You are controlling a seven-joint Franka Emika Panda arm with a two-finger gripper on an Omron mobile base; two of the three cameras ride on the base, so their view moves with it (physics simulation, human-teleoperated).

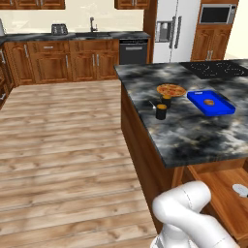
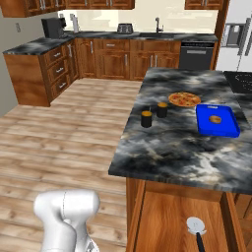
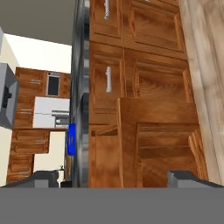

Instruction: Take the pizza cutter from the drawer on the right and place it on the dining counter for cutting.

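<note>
Pizza cutter retrieval looks barely begun, judging by how things lie. Largest first: the dining bench (image 2: pixel 177 142), a dark marbled island on a reddish wood base, carries everything except the tool it is meant to receive. Below its near edge the drawer (image 2: pixel 170 219) stands pulled open, its lighter wooden floor exposed. On the bench top sit a blue tray (image 2: pixel 216 120) with a small brown item in it, a round orange pizza (image 2: pixel 184 99) just beside the tray, and two short dark shakers (image 2: pixel 146 119) near the pizza.

The pizza cutter (image 2: pixel 197 227) lies flat inside the open drawer, silver wheel toward the bench and black handle pointing toward the camera; in the left base view its wheel (image 1: pixel 240 190) peeks in at the picture's right edge.

The fingers (image 3: pixel 183 178) are spread wide with nothing between them, and the hand view looks along the cabinet fronts, not down at the tool.

Opening the drawer seems done. Reaching in, gripping the handle, lifting and setting it on the bench all remain.
</note>
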